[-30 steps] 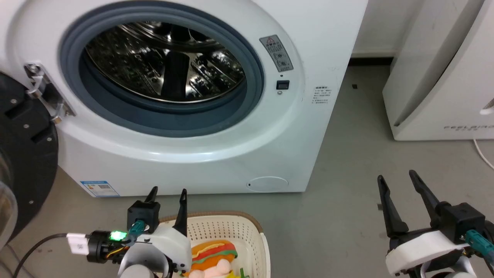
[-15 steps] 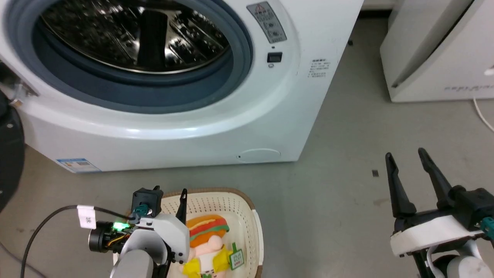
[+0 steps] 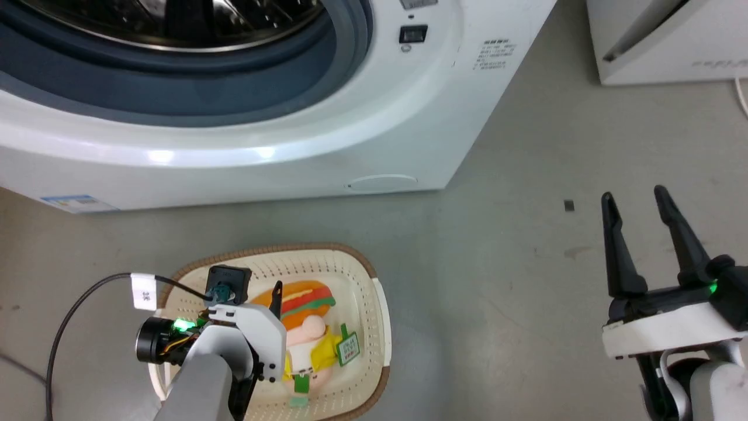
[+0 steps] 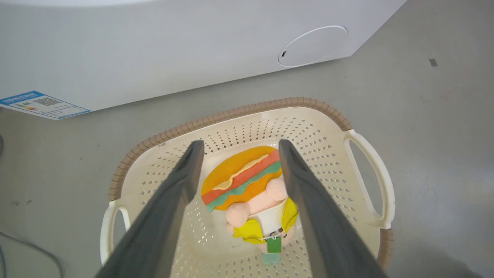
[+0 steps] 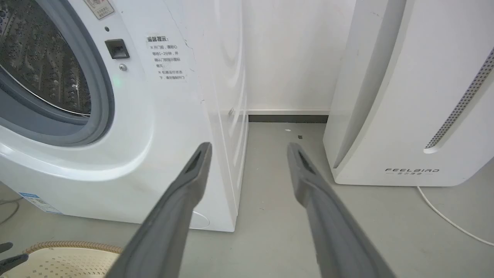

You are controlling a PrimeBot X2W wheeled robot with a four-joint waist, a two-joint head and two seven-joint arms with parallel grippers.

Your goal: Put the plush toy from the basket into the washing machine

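Observation:
The plush toy (image 3: 304, 304) lies face up in the cream basket (image 3: 327, 269), its burger head toward the washing machine (image 3: 380, 117). My left gripper (image 3: 254, 280) hangs open over the basket. In the left wrist view its two fingers (image 4: 177, 193) stand either side of the plush toy (image 4: 243, 181), above it and apart from it, inside the basket's brown rim (image 4: 270, 104). My right gripper (image 3: 634, 193) is open with nothing in it over bare floor to the right. The right gripper (image 5: 250, 146) points at the floor gap between the washing machine and the white appliance.
The porthole is open, its steel drum (image 5: 42, 69) showing. A white FEELBIRD appliance (image 5: 405, 96) stands right of the washer with a floor gap between. A white cable (image 5: 451, 220) trails on the floor beside it. A tagged black cable (image 3: 143, 290) hangs from my left wrist.
The head camera has tilted down: the washer has slid up the picture and most of the basket shows. My left fingertip now lies over the toy's head instead of past the basket's far rim.

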